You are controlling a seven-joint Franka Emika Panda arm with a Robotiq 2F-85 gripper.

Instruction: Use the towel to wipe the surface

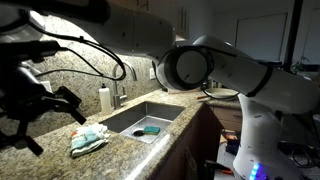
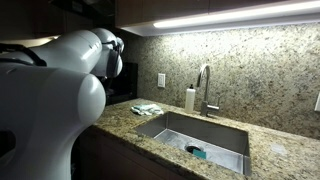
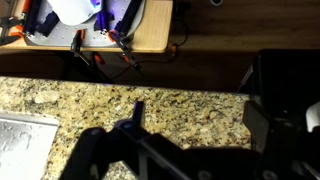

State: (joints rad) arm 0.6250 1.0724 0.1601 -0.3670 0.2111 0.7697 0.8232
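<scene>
Pincer (image 3: 198, 122) hovers beside crumpled towel (image 1: 88, 140), lengthwise toward sink (image 1: 128, 120).

The towel (image 1: 88, 140) lies crumpled in a loose heap, pale with what seem to be teal patches. It rests on the speckled brown granite countertop (image 1: 135, 157), near the sink (image 1: 122, 119), in both exterior views.
</scene>
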